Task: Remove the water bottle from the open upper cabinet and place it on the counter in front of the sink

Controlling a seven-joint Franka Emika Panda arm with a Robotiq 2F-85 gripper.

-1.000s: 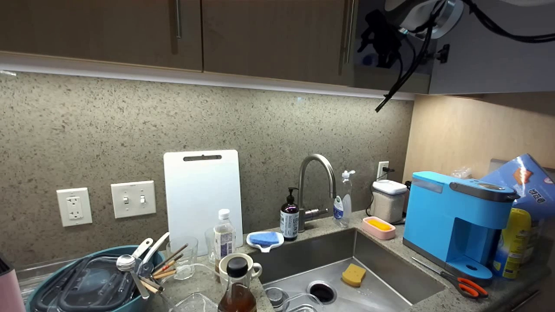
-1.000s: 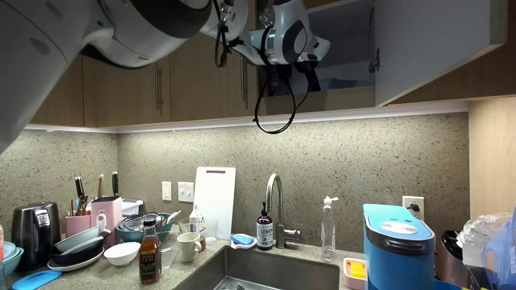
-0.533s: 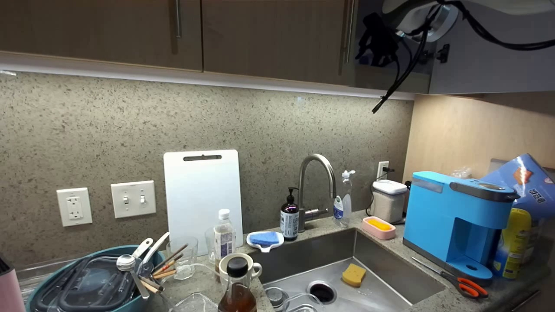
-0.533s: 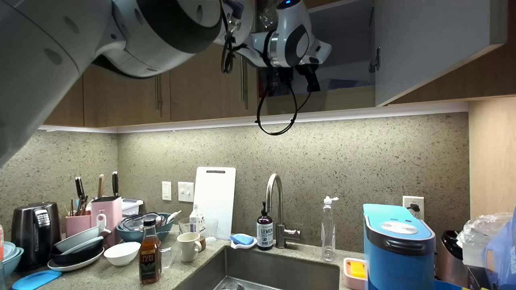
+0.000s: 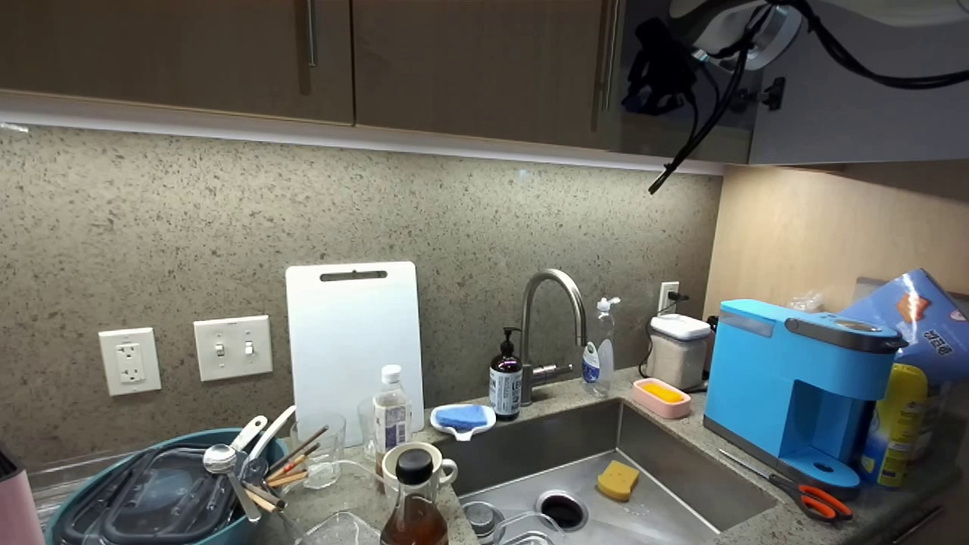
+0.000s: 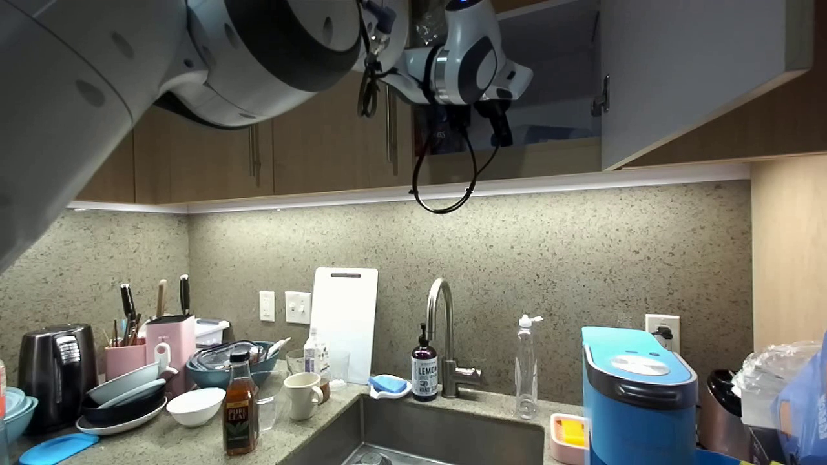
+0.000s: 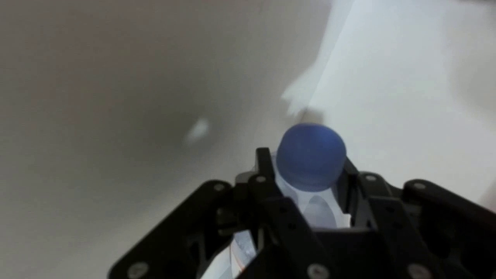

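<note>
The hand (image 7: 306, 161) sits at the mouth of the open upper cabinet (image 6: 555, 158), a mostly dark shape in both exterior views. Task item: the water bottle (image 7: 311, 174) is up there too, right between the hand's fingers (image 7: 265, 164). Wrist view is soft, but the blue cap (image 7: 311, 153) reads fine, one finger each side, pale bottle body below. Fingers only part-way apart, hardly any room left; can't tell whether they pinch the bottle or just flank it. Bottle's base hidden, upright or tilted unclear.

The cabinet door (image 6: 685, 84) stands open just beside the hand. The arm (image 6: 219, 77) reaches across to the hand; a black cable (image 6: 442, 212) loops down under it.

Well below the hand: grey speckled desk (image 6: 284, 436), steel sink (image 5: 560, 446) set into it, yellow sponge (image 5: 618, 481) inside. The faucet (image 6: 449, 342) is also below the hand, dark soap dispenser (image 6: 424, 374) on one side, clear bottle with a white top (image 6: 526, 374) on the other. Below the hand again: blue machine (image 5: 802, 386) on the desk, red-orange scissors (image 5: 799, 490) just beside it. A white cutting board (image 5: 356, 341), a mug (image 6: 302, 395) and a tea bottle (image 6: 240, 413) are below too, well apart from the hand.
</note>
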